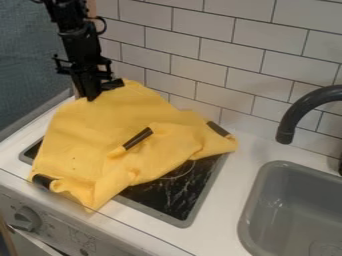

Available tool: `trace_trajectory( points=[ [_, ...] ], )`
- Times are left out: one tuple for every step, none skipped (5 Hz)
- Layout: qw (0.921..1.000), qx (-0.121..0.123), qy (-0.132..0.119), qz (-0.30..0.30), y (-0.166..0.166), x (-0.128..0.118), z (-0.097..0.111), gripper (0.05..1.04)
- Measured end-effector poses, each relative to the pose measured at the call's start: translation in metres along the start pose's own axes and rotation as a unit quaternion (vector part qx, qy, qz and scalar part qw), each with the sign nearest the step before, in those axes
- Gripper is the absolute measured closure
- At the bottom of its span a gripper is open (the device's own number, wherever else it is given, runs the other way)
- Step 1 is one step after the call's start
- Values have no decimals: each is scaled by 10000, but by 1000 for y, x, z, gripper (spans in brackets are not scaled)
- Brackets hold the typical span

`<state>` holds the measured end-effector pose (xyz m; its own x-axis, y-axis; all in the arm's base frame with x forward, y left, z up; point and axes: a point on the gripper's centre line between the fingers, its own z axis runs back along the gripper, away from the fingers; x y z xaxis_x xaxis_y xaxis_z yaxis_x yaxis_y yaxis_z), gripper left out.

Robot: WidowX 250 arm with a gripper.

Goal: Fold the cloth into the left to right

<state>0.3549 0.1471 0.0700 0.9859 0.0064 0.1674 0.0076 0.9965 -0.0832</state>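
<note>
Cloth, yellow, dark-tabbed: lay rumpled, partly folded, across the black hob, its upper left edge at the gripper (whether open or closed, one could not tell). Sink, grey, beneath a dark tap: sat beside the hob.

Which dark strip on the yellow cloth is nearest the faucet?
The strip at the right end of the cloth, toward the tiled wall; the others lie farther left in view.
</note>
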Motion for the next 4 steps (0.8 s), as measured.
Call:
trace_trajectory(
  points=[
    [9992,-132,-38,-378,-24,-13,9,1034],
    [9970,-303,-15,-717,-49,-22,11,1034],
    [9929,-403,116,-1110,-71,-36,6,1034],
    [9873,-475,291,-1487,-92,-50,-7,1034]
  ],
)
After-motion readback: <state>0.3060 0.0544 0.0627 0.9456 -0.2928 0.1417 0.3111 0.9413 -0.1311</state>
